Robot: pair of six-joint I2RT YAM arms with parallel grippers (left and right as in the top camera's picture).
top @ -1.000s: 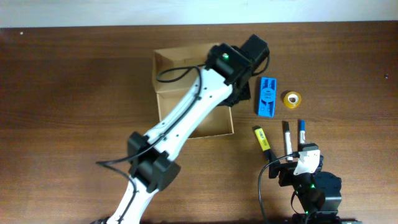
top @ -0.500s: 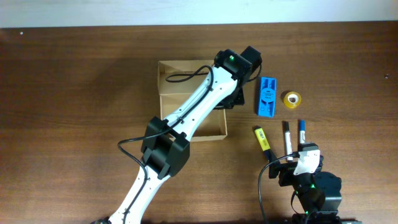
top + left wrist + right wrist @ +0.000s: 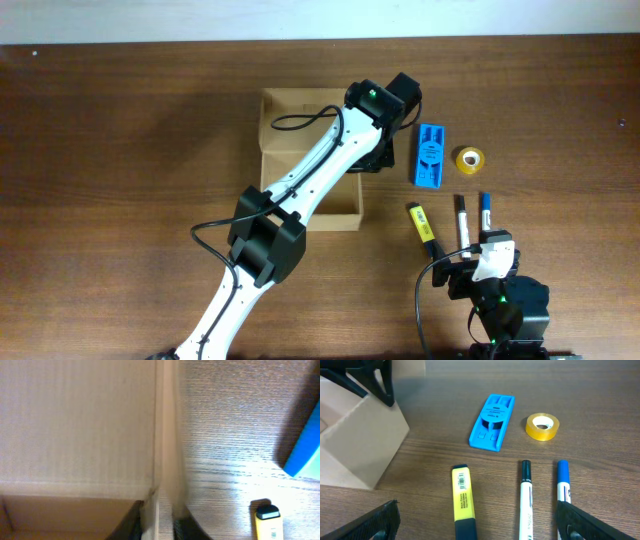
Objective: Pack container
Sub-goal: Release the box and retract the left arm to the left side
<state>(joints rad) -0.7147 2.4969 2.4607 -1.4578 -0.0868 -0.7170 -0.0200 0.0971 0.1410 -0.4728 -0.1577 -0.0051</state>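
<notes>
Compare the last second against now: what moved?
The left gripper, now opening on the right wall of the container, turned it slightly clockwise in the overhead view and lowered it. The blue case, tape roll, highlighter, black-capped pen, blue-capped pen and open right gripper stayed put.

Inventory, by count:
- Tan rectangular cardboard box with flap lid [image 3: 335,210]: 1
- Flat blue plastic case [image 3: 429,156]: 1
- Yellow roll of tape [image 3: 468,158]: 1
- Yellow highlighter with black end [image 3: 420,223]: 1
- White marker with black cap [image 3: 462,220]: 1
- White marker with blue cap [image 3: 484,213]: 1

Writing instruments, total: 3. Loose items on the brown wooden tabletop [image 3: 120,150], box aside: 5.
</notes>
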